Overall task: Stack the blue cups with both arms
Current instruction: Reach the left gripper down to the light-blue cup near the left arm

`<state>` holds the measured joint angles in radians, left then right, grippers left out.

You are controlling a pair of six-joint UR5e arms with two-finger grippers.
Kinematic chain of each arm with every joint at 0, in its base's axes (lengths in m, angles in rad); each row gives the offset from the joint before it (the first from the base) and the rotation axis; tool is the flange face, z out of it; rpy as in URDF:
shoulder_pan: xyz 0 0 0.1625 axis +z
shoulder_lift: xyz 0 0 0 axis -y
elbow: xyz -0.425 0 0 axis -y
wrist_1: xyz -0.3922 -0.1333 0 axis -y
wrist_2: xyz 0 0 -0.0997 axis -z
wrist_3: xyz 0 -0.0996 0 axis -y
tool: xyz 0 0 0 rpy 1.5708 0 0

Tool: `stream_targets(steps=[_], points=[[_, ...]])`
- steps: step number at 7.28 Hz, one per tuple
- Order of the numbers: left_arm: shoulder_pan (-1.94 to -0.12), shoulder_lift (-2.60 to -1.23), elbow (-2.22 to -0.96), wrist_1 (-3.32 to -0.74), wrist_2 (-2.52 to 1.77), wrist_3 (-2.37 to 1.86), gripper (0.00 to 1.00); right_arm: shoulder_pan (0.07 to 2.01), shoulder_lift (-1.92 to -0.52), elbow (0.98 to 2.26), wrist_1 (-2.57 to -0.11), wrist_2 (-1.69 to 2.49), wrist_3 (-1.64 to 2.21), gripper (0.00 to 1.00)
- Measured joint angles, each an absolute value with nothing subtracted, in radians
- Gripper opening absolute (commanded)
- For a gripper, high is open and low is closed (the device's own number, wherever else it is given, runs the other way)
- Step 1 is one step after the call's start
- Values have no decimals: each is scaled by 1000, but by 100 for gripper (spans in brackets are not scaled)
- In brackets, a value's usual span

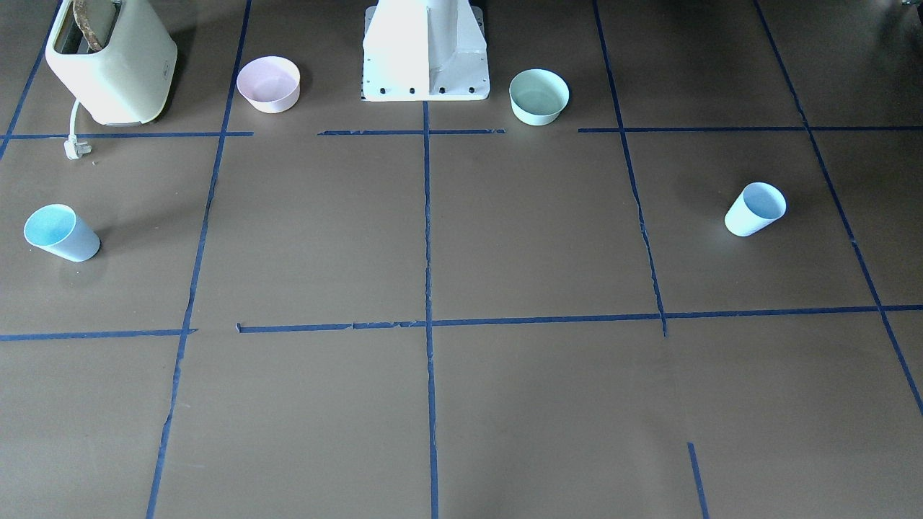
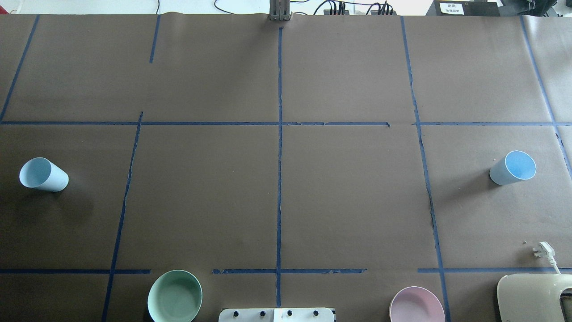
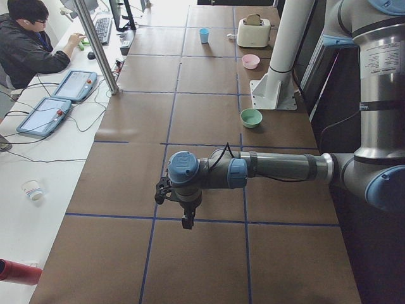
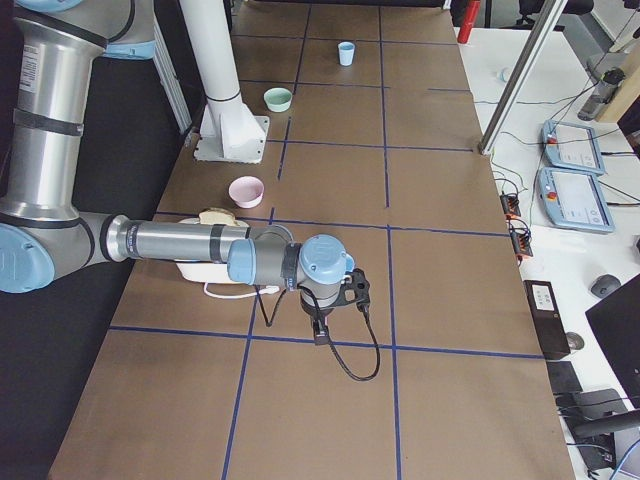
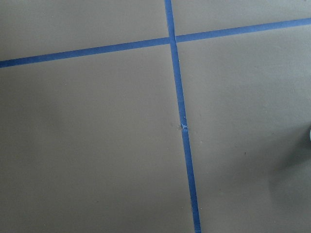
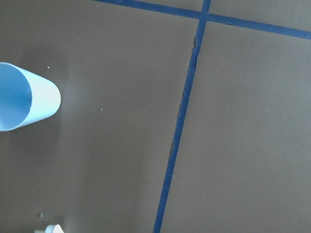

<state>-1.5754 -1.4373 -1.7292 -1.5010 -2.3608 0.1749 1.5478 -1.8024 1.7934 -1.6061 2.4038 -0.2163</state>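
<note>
**Cup positions.** The two blue cups stand upright, mouths up, at opposite ends of the surface (image 2: 348,197) and well apart. The left cup (image 2: 43,174) is in the left arm's half and the right cup (image 2: 512,167) is in the right arm's half. This layout probably assigns one cup to each arm, so neither arm has to reach across the centre tape line (image 2: 279,179).

**Arm posture.** The left arm (image 3: 278,168) and the right arm (image 4: 170,240) each extend level above the surface. The left end effector (image 3: 187,215) and the right end effector (image 4: 319,328) point straight down. Neither touches a cup. This posture suits a descent from above.

**End effector state.** Both end effectors appear only in the side views, so their opening cannot be told. Nothing is seen held in either.

**Alignment.** In the right wrist view the right cup sits at the frame's left edge. The right end effector is therefore likely beside the cup, not over it. The task appears to be at its start.

**Other items.** The pink bowl and the green bowl sit near the pedestal (image 1: 425,50), away from both cups; the toaster sits nearer the right cup.
</note>
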Motion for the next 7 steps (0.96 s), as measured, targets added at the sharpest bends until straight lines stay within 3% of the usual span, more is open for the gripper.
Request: stream_targets(steps=[7], points=[[-1570, -1492, -1743, -1565, -2370, 168, 100, 1543, -1802, 1795, -1606, 2405, -216, 100]])
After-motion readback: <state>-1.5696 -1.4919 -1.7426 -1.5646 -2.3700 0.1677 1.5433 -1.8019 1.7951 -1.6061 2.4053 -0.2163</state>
